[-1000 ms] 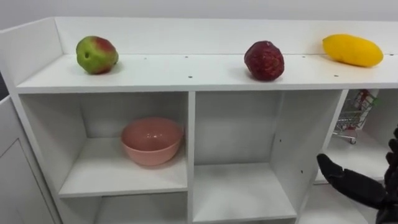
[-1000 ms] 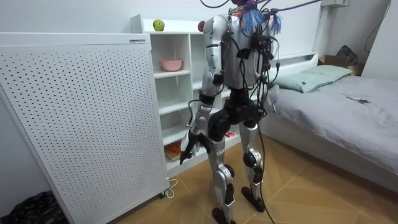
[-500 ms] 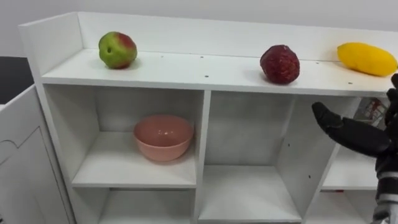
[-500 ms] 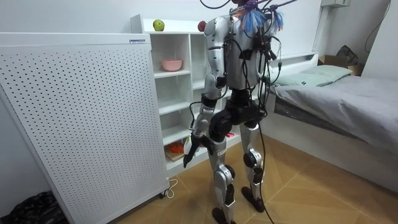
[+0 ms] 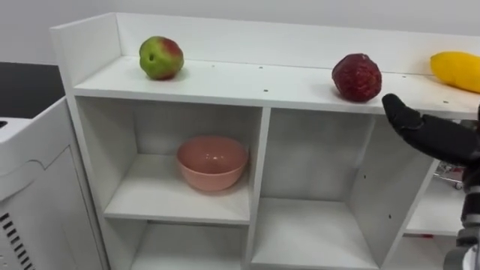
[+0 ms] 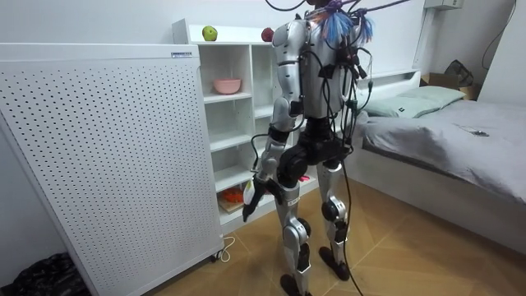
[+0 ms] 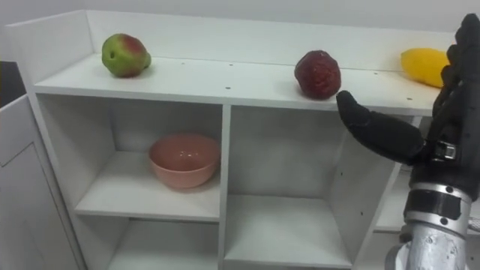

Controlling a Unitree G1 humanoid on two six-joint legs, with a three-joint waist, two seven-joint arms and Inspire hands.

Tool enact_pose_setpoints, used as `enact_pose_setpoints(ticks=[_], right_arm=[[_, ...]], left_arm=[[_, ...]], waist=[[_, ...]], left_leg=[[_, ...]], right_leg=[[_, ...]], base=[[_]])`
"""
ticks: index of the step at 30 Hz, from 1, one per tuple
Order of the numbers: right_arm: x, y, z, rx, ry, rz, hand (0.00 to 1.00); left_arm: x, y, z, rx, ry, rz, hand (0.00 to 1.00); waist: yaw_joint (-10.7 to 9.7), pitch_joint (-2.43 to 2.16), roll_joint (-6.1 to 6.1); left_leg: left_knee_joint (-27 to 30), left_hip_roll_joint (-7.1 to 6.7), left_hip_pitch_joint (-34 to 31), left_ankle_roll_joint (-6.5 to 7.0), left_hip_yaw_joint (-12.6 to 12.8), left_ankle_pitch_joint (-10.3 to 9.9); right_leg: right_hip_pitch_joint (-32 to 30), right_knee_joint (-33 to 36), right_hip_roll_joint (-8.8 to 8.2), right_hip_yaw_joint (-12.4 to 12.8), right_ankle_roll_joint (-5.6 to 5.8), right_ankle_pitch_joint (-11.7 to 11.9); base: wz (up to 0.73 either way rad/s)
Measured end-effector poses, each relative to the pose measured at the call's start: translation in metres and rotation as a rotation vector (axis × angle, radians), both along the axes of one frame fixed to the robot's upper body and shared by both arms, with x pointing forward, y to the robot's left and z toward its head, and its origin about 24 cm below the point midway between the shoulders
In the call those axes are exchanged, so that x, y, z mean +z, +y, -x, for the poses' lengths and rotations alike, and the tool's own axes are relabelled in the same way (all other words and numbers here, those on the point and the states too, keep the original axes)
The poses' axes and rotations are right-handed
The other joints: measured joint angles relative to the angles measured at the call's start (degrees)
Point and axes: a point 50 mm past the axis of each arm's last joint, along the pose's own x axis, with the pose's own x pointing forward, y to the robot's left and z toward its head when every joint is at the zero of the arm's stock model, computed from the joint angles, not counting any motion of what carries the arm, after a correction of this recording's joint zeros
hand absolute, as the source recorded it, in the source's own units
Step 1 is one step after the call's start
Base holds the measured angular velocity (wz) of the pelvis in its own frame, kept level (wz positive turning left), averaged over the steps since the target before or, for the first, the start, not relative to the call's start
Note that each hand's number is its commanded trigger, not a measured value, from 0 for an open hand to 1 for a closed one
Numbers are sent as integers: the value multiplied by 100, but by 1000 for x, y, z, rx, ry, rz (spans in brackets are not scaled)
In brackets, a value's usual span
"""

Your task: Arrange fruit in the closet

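Right hand (image 7: pixel 382 135) raised before shelf unit (image 5: pixel 225 84), fingers (image 7: pixel 461 67) loosely open, holding nothing. Dark red fruit (image 5: pixel 357 77) on top shelf left of fingers, yellow fruit (image 5: pixel 456 71) just beside them, apple (image 5: pixel 160 58) far left. Pink bowl (image 5: pixel 212 162) lower left. Left hand (image 6: pixel 251 196) hangs by thigh.

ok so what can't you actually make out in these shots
Yellow fruit: its far end is cut off by the left eye view's right edge.
Right-hand compartment: partly hidden behind the right hand in both eye views.
Red and orange items low in the closet: too small in the room view to name.
Left hand: too small there to read.
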Motion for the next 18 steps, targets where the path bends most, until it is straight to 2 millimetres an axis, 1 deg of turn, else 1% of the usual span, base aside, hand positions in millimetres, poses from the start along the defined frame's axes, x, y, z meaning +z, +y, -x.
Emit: enact_pose_setpoints(ticks=[2,4,9,13,18], right_arm=[[-1,-1,-1,4,8,0,0],[-1,0,-3,10,12,4,0],[11,2,-9,39,-18,15,0],[17,-1,-18,55,-16,16,0],[20,1,-23,91,0,25,0]], left_arm=[[1,0,-2,-4,-9,-3,0],[1,1,-3,-13,-9,-9,0],[1,2,-2,-21,-3,-13,0],[1,3,0,-18,4,-17,0],[1,3,0,-17,8,-17,0]], waist=[[45,13,-21],[46,22,-39],[67,32,-70],[75,57,-129],[76,48,-145]], left_leg=[[-1,0,-9,0,-16,0],[-2,-1,-17,0,-51,0],[-10,-2,-12,0,-152,0],[-11,-2,2,0,-195,0],[-10,-6,-6,0,-229,0]], right_leg=[[-2,0,0,-19,0,0],[-1,0,0,-45,0,0],[25,1,1,-92,0,0],[54,-3,2,-88,0,0],[50,-3,4,-50,0,0]], base=[[2],[8],[6],[5],[1]])
